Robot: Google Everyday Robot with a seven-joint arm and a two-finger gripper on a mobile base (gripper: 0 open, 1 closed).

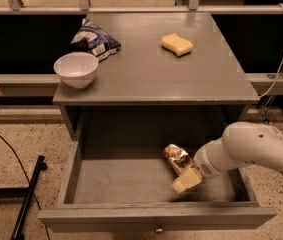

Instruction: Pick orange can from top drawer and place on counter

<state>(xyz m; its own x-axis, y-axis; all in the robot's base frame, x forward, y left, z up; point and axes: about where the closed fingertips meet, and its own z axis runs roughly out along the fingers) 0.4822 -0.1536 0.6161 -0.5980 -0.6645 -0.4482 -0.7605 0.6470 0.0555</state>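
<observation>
The orange can lies on its side on the floor of the open top drawer, right of centre, its shiny copper body angled toward the front right. My gripper reaches in from the right on a white arm. Its pale tip sits at the can's near end, touching or almost touching it. The arm hides the rest of the gripper. The counter is the grey cabinet top above the drawer.
On the counter stand a white bowl at the front left, a blue-and-white snack bag behind it and a yellow sponge at the back right. A black stand lies on the floor to the left.
</observation>
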